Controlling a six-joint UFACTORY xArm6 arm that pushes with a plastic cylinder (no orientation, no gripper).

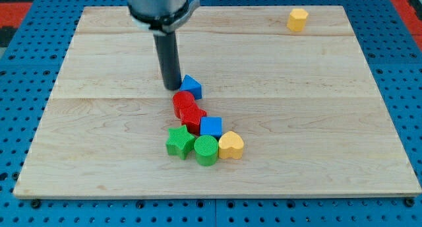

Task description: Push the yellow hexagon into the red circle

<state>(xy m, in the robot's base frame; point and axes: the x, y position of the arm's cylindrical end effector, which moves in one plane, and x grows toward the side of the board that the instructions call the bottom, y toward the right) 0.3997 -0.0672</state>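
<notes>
The yellow hexagon point(298, 19) sits alone near the view's top right corner of the wooden board point(99, 134). The red circle point(184, 102) lies at the board's middle, at the top of a cluster. My tip point(172, 87) rests just above and left of the red circle, and just left of a blue triangle point(192, 86). The tip is far from the yellow hexagon, well to its lower left.
Below the red circle lie a second red block point(193, 117), a blue cube point(211, 127), a yellow heart point(231, 145), a green star point(179, 142) and a green cylinder point(206, 150), packed close. Blue pegboard point(26, 68) surrounds the board.
</notes>
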